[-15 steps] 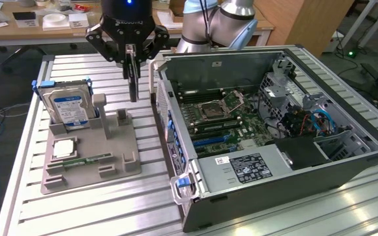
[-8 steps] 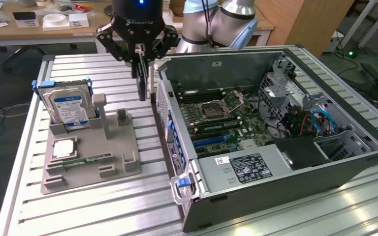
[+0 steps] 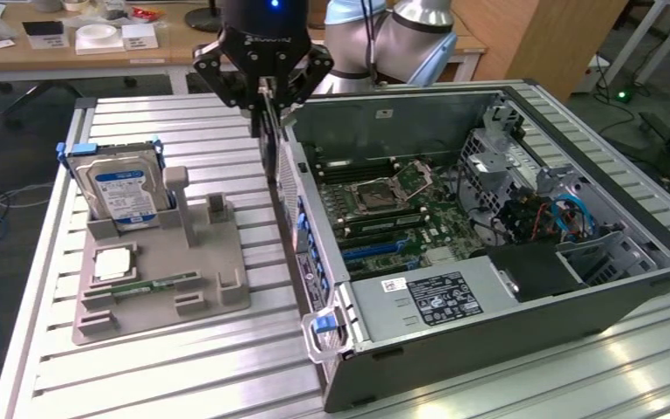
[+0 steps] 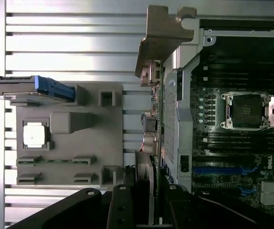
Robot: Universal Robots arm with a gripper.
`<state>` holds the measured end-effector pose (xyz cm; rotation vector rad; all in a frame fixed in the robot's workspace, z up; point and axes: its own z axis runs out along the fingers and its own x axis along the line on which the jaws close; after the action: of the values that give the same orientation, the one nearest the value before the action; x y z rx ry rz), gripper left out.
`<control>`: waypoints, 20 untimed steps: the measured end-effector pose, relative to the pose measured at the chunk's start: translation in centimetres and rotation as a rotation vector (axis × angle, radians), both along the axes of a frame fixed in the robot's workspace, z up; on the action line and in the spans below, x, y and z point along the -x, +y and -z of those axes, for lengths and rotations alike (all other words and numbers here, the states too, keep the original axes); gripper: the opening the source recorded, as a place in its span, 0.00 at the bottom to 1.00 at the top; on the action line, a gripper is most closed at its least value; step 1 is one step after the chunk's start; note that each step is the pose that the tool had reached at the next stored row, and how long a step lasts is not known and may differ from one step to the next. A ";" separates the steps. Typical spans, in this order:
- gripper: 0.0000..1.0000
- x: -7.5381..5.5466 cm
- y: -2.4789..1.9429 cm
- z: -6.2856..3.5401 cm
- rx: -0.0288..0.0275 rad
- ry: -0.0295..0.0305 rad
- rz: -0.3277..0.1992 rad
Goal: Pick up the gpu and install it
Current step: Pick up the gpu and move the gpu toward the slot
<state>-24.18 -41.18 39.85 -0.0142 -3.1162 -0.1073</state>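
The tool (image 3: 268, 94) (image 4: 146, 212) is pinching the gpu (image 3: 271, 144) (image 4: 146, 176) by its top edge, with one finger on each flat face. The card hangs edge-down in the air, clear of the desk (image 3: 160, 375).

The computer case (image 3: 614, 288) (image 4: 175, 119) lies on its side on the desk with its open side up. The gpu hangs just over the case wall that carries the rear ports, running along that wall. It is not seated in any slot. Its silver metal bracket (image 4: 163, 33) is the end of the card farthest from the tool.

Inside the case, the motherboard (image 3: 393, 209) (image 4: 242, 157) lies flat, with an empty processor socket (image 3: 376, 194) (image 4: 244, 110) near its middle and blue slots toward the case's power supply (image 3: 428, 301).

Outside the case, beside the wall under the gpu, a grey tray (image 3: 195, 288) (image 4: 94, 148) rests on the desk. On it a hard drive (image 3: 119, 192) (image 4: 32, 88) stands upright on the side away from the case. A square chip (image 3: 114, 262) (image 4: 34, 133) lies flat on it, and a memory stick (image 3: 154, 285) (image 4: 53, 161) stands on its long edge.
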 end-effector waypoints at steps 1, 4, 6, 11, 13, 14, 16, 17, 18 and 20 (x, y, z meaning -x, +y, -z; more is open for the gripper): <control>0.28 -0.3 0.00 0.00 0.0000 0.0000 0.000; 0.28 -1.1 0.00 0.01 0.0000 -0.0001 0.000; 0.28 -1.6 0.00 0.01 0.0000 -0.0001 0.000; 0.28 -3.1 0.01 0.02 0.0000 -0.0002 0.000; 0.28 -3.7 0.01 0.02 0.0000 -0.0003 0.000; 0.28 -3.9 0.02 0.02 0.0000 -0.0004 0.000; 0.28 -4.4 0.02 0.02 0.0001 -0.0004 0.000; 0.28 -4.7 0.03 0.02 0.0000 -0.0005 0.000; 0.28 -4.9 0.05 0.02 0.0000 -0.0005 0.000; 0.28 -5.5 0.13 0.03 0.0001 -0.0005 0.000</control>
<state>-18.70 -41.05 39.82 -0.0143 -3.1166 -0.1071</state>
